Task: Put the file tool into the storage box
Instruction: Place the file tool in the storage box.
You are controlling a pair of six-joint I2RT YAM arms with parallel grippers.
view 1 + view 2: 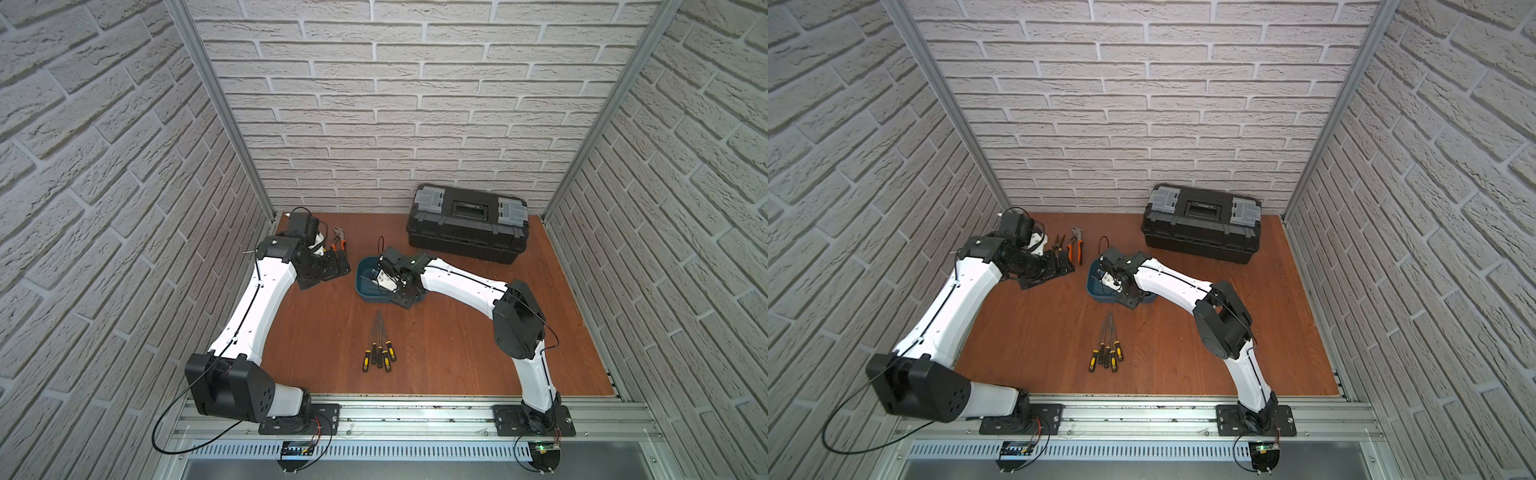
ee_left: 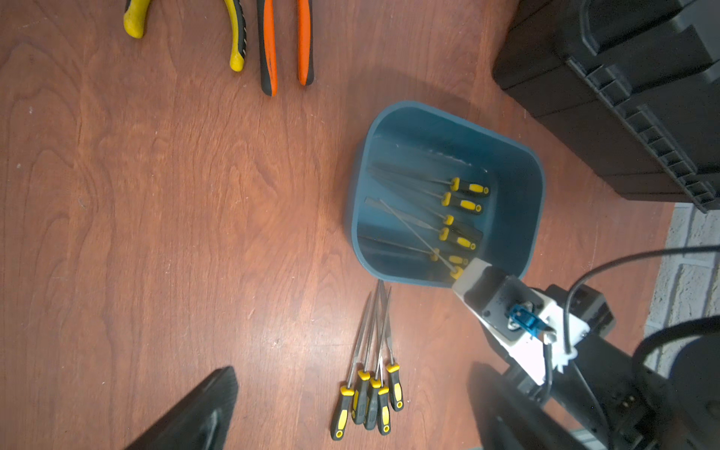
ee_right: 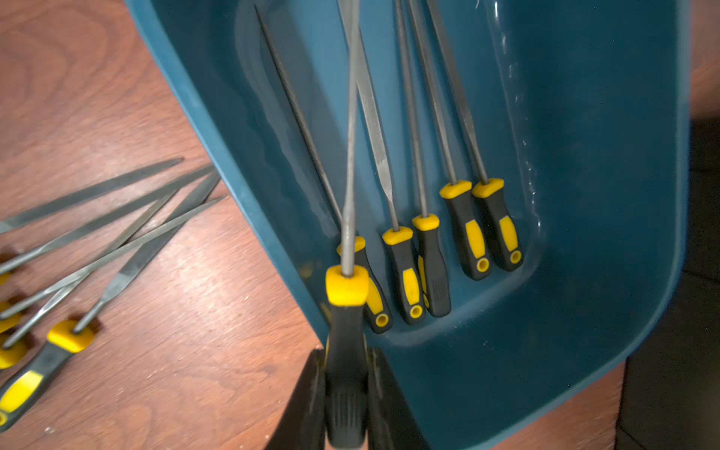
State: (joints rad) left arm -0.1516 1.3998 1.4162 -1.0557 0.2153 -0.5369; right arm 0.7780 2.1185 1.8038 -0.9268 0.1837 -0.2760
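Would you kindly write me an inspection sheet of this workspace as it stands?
Surface: reddish wooden tabletop.
Job's things: teal storage box holds five files; five more files lie bunched on the tabletop.
Clutter: orange-handled pliers, yellow-handled pliers, closed black toolbox.
Grippers: right gripper shut on the held file, whose handle crosses the box's rim; left gripper open, empty.
Cables: black cables loop off both arms.
Surroundings: brick-pattern walls, aluminium rail.
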